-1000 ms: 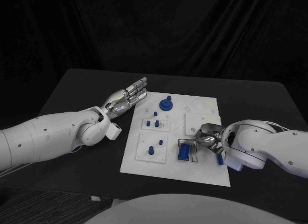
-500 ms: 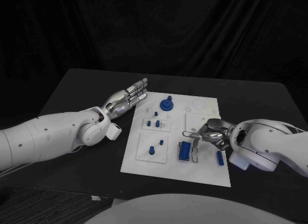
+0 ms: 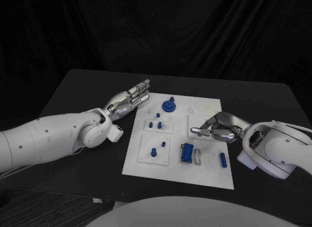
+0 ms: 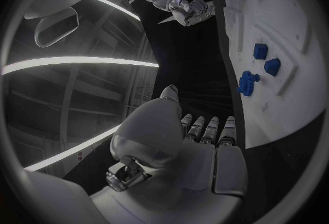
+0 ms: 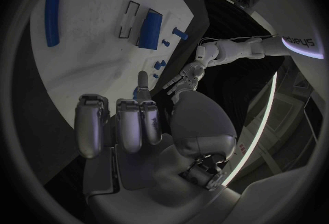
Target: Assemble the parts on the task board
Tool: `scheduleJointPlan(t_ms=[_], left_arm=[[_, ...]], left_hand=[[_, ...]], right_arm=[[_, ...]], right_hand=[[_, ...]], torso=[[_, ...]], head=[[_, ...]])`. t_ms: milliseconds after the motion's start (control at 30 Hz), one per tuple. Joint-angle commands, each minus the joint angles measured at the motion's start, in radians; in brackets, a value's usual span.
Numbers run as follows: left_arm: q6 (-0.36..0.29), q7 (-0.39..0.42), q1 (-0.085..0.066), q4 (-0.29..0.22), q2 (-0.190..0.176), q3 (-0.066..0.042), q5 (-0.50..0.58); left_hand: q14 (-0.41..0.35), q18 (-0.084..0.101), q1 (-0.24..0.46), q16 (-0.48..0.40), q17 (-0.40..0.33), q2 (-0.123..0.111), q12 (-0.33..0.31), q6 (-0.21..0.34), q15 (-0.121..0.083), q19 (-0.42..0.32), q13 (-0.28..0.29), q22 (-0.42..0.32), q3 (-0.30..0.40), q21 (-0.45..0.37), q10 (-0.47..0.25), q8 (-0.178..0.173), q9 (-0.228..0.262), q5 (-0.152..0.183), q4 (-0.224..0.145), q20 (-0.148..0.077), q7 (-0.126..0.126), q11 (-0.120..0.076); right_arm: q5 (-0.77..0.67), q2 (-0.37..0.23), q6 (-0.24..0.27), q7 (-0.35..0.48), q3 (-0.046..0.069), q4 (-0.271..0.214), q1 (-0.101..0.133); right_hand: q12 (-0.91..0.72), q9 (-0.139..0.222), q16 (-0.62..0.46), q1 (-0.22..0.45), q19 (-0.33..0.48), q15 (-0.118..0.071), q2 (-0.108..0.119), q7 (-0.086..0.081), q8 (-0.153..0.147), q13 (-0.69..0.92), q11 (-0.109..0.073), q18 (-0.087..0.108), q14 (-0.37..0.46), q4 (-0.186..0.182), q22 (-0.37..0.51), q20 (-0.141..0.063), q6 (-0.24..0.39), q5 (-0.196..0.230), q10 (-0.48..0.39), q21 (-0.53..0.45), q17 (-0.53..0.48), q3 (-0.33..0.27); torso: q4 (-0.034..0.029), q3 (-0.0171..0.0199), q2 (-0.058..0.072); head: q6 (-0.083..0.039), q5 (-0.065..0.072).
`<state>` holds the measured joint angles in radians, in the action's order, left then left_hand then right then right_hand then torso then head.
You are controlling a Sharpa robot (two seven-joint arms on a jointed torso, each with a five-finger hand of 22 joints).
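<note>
While black curtains hang behind the black table [image 3: 74,90], the white task board [image 3: 176,175] lies mid-frame with blue parts [image 3: 186,152] on it. At centre left, the left hand [image 3: 131,98] hovers beside the board, fingers straight and together, holding nothing. Right of centre, the right hand [image 3: 216,126] hovers over the board, fingers loosely curled on nothing; its wrist view shows a long blue bar [image 5: 52,11] lying near the board's edge.

Dim scene, black bkgd, glare on white board [image 3: 176,165], fisheye-warped wrist views
</note>
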<state>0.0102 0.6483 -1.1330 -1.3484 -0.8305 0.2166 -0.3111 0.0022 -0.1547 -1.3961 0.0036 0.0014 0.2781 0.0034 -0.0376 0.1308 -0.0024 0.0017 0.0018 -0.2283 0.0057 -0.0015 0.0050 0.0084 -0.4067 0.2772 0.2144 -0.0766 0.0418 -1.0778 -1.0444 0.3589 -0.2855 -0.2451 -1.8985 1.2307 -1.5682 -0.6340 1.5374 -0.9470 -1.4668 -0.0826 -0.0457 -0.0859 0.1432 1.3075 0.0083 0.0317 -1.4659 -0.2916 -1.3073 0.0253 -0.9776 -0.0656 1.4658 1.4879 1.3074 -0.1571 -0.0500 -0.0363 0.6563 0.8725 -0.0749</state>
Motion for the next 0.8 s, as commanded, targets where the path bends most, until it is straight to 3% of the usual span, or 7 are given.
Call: scheduleJointPlan(t_ms=[33, 400, 433, 467, 600, 733, 800], left_arm=[[0.010, 0.011, 0.001, -0.004, -0.001, -0.001, 0.000], [0.012, 0.010, 0.002, -0.005, -0.002, -0.001, 0.000], [0.012, 0.010, 0.002, -0.005, -0.002, -0.001, 0.000], [0.012, 0.010, 0.003, -0.005, -0.002, -0.001, 0.000], [0.013, 0.011, 0.003, -0.006, -0.003, -0.001, 0.000], [0.014, 0.011, 0.004, -0.008, -0.008, -0.001, 0.000], [0.015, 0.011, 0.004, -0.008, -0.011, -0.001, 0.000]], left_hand=[[-0.002, -0.002, -0.011, -0.004, -0.001, 0.002, -0.003, 0.000, 0.008, 0.003, -0.002, -0.001, 0.007, -0.005, 0.001, 0.005, 0.001, -0.007, -0.003, 0.008, 0.006, 0.010], [-0.002, -0.001, -0.016, -0.004, -0.001, 0.003, -0.003, 0.000, 0.010, 0.003, -0.002, -0.001, 0.010, -0.005, 0.001, 0.005, 0.001, -0.012, -0.007, 0.009, 0.008, 0.012], [-0.002, -0.001, -0.018, -0.004, -0.001, 0.003, -0.003, 0.000, 0.010, 0.003, -0.002, -0.001, 0.012, -0.005, 0.001, 0.005, 0.001, -0.016, -0.010, 0.010, 0.008, 0.012], [-0.002, -0.001, -0.019, -0.004, -0.001, 0.003, -0.003, 0.000, 0.010, 0.003, -0.002, -0.001, 0.013, -0.005, 0.001, 0.005, 0.001, -0.017, -0.011, 0.010, 0.008, 0.012], [-0.002, 0.000, -0.022, -0.004, -0.001, 0.003, -0.003, 0.000, 0.011, 0.003, -0.002, -0.001, 0.015, -0.005, 0.001, 0.005, 0.001, -0.021, -0.014, 0.010, 0.008, 0.013], [-0.002, 0.000, -0.027, -0.004, -0.001, 0.002, -0.003, -0.001, 0.011, 0.003, -0.002, -0.001, 0.019, -0.005, 0.001, 0.005, 0.001, -0.027, -0.020, 0.010, 0.009, 0.012], [-0.002, 0.000, -0.027, -0.004, -0.001, 0.002, -0.003, -0.001, 0.011, 0.003, -0.002, -0.001, 0.019, -0.005, 0.001, 0.005, 0.001, -0.027, -0.020, 0.010, 0.009, 0.012]], right_arm=[[-0.115, -0.005, 0.056, 0.136, -0.001, -0.006, -0.014], [-0.139, -0.008, 0.027, 0.178, -0.003, 0.000, -0.056], [-0.148, -0.007, 0.035, 0.181, -0.003, 0.000, -0.060], [-0.164, -0.006, 0.043, 0.181, -0.003, -0.001, -0.064], [-0.328, -0.010, 0.084, 0.140, -0.003, -0.013, -0.086], [-0.517, -0.016, 0.106, 0.046, -0.003, -0.029, -0.109], [-0.585, -0.019, 0.109, 0.002, -0.003, -0.036, -0.118]], right_hand=[[-0.003, 0.047, 0.004, 0.027, -0.067, 0.013, -0.042, -0.009, -0.030, 0.263, 0.012, -0.011, -0.087, -0.001, -0.236, 0.013, 0.012, -0.013, 0.105, 0.008, 0.164, -0.023], [-0.003, 0.215, 0.004, 0.015, -0.065, 0.025, -0.090, -0.022, -0.081, 0.263, 0.024, -0.011, -0.086, 0.004, -0.236, 0.027, 0.078, -0.033, 0.105, 0.008, 0.161, -0.114], [-0.003, 0.236, 0.004, -0.030, -0.065, 0.024, -0.076, -0.021, -0.079, 0.263, 0.024, -0.011, -0.086, 0.018, -0.236, 0.027, 0.080, -0.040, 0.105, 0.008, 0.160, -0.119], [-0.003, 0.256, 0.004, -0.131, -0.065, 0.024, -0.056, -0.022, -0.076, 0.263, 0.024, -0.011, -0.086, 0.081, -0.236, 0.026, 0.102, -0.122, 0.105, 0.008, 0.160, -0.099], [-0.003, 0.299, 0.001, -0.278, -0.064, 0.024, -0.017, -0.021, -0.078, 0.263, 0.020, -0.010, -0.084, 0.163, -0.235, 0.026, 0.143, -0.131, 0.105, 0.008, 0.151, -0.055], [-0.003, 0.283, -0.008, -0.295, -0.054, 0.027, 0.106, -0.025, -0.011, 0.263, -0.003, -0.006, -0.078, 0.081, -0.229, 0.025, 0.248, -0.095, 0.105, -0.010, 0.125, 0.063], [-0.003, 0.236, -0.013, -0.308, -0.047, 0.030, 0.177, -0.030, 0.075, 0.263, 0.005, -0.002, -0.076, -0.001, -0.224, 0.029, 0.314, -0.076, 0.105, -0.025, 0.112, 0.122]], torso=[[-0.0003, 0.0007, 0.001], [-0.0003, -0.0008, 0.000], [0.0010, -0.0009, 0.000], [0.0014, -0.0008, 0.000], [-0.0001, -0.0013, -0.002], [0.0032, -0.0007, -0.002], [0.0059, -0.0012, -0.003]], head=[[0.000, -0.002], [0.000, 0.002], [0.000, 0.001], [0.000, 0.000], [0.000, -0.003], [0.000, -0.006], [0.000, -0.009]])
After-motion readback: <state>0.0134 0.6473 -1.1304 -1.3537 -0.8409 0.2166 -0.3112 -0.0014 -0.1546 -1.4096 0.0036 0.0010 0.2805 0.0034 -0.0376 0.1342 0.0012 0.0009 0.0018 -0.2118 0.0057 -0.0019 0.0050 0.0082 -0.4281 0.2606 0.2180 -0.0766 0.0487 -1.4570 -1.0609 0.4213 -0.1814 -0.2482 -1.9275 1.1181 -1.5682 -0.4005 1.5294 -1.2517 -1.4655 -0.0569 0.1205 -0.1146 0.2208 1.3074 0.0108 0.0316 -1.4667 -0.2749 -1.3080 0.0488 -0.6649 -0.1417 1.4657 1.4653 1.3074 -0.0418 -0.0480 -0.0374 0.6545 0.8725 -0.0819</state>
